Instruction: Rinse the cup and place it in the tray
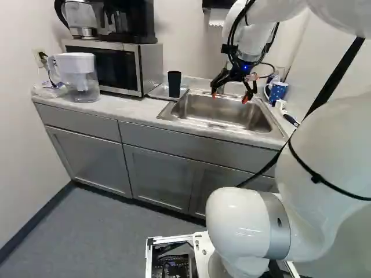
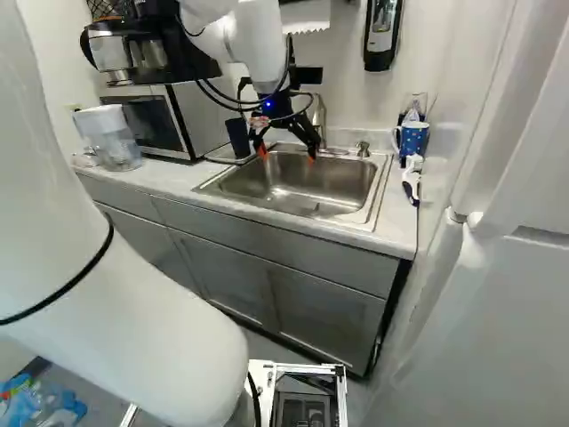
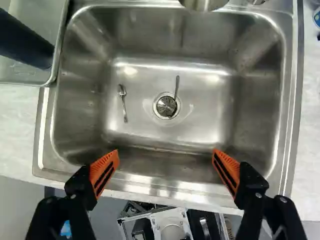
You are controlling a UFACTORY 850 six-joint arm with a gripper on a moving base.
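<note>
Open and empty, my gripper (image 1: 229, 97) hangs over the sink (image 1: 194, 110); in the wrist view the orange pads of the gripper (image 3: 166, 155) stand wide apart above the sink's near edge. The black cup (image 1: 174, 84) stands upright in the metal tray (image 1: 157, 91), on the counter between microwave and sink. In the wrist view the cup (image 3: 22, 42) shows beyond the gripper, off to one side, apart from the fingers, within the tray (image 3: 44, 20). The faucet (image 2: 320, 120) rises behind the basin.
A spoon (image 3: 123, 102) lies in the basin, and another utensil (image 3: 177, 87) reaches into the drain. A blue dotted mug (image 2: 412, 138) and a white-handled brush (image 2: 412, 178) are right of the sink. The microwave (image 1: 110, 66) and water pitcher (image 1: 82, 78) stand to the left.
</note>
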